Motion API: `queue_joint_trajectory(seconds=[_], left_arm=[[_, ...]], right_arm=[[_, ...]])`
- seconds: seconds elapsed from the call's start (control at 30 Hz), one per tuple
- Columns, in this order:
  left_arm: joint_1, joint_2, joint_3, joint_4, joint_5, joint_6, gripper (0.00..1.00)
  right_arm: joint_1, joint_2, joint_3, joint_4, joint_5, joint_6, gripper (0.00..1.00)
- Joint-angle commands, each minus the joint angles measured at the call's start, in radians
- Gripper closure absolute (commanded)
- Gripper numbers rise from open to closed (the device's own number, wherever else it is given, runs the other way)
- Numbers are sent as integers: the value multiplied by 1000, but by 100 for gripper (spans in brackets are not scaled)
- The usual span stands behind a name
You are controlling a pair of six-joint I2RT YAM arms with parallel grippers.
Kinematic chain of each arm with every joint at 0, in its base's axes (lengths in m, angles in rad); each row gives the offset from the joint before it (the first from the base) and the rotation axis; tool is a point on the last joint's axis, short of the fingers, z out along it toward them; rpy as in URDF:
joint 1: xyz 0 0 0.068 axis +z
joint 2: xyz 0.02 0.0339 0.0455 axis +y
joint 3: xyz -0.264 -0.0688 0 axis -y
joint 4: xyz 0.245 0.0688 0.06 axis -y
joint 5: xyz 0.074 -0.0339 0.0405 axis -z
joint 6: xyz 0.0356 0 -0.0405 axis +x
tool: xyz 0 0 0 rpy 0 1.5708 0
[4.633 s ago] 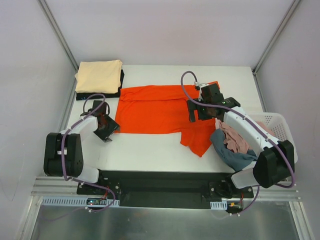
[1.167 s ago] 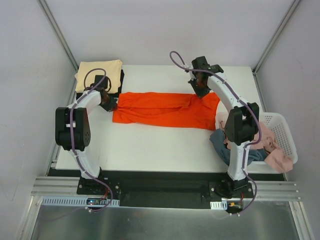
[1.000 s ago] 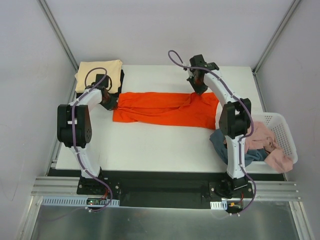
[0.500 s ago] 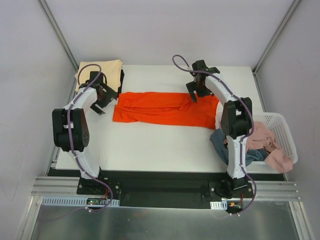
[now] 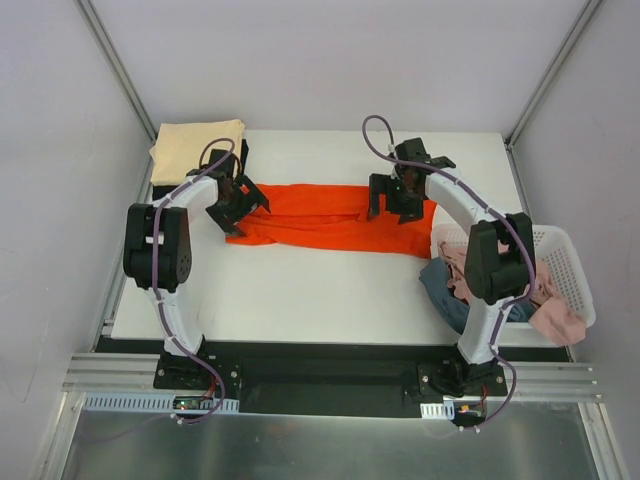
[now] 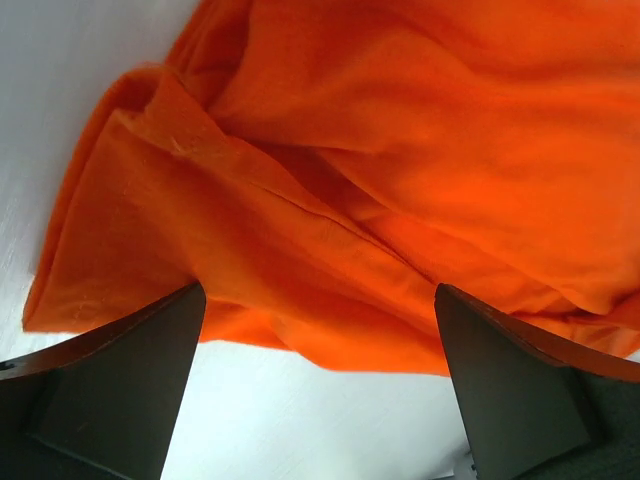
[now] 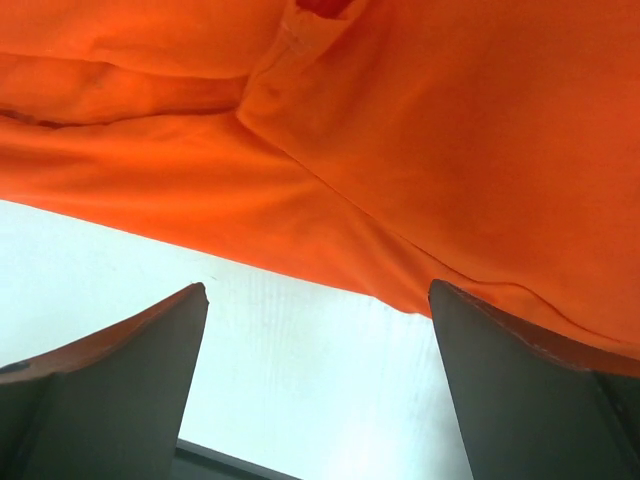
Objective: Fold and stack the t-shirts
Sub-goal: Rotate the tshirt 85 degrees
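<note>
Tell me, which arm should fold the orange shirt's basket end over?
Probably the right. The right hand, open, hangs over the orange shirt near that end, by the basket; the left hand is over the other end.

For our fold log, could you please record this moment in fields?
shirt in work: bright orange-red cloth t-shirt, folded into a long band on the white table
left gripper: open, over its left end
right gripper: open, over its right part
stack: folded pale yellow-cream shirt on black shirt, back left
unfolded: pink shirt, dusty blue shirt, at white plastic lattice basket
</note>
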Motion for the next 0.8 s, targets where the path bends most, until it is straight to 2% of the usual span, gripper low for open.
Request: queue_joint_trajectory(seconds=[0.0, 0.2, 0.33, 0.5, 0.63, 0.77], left_arm=[[11, 46, 28, -4, -14, 19, 1], [78, 64, -59, -5, -24, 38, 1], [111, 26, -151, -7, -28, 74, 1], [111, -51, -259, -2, 46, 71, 1], [97, -173, -399, -5, 49, 9, 1], [-12, -259, -510, -5, 60, -88, 1]], right_arm=[[-5, 63, 5, 56, -103, 123, 3], [-54, 171, 50, 46, -94, 152, 3], [-67, 277, 183, -32, -78, 125, 3], [-70, 384, 335, -105, -37, 122, 3], [-77, 481, 507, -164, -43, 122, 3], [-79, 585, 672, -180, -77, 116, 3]])
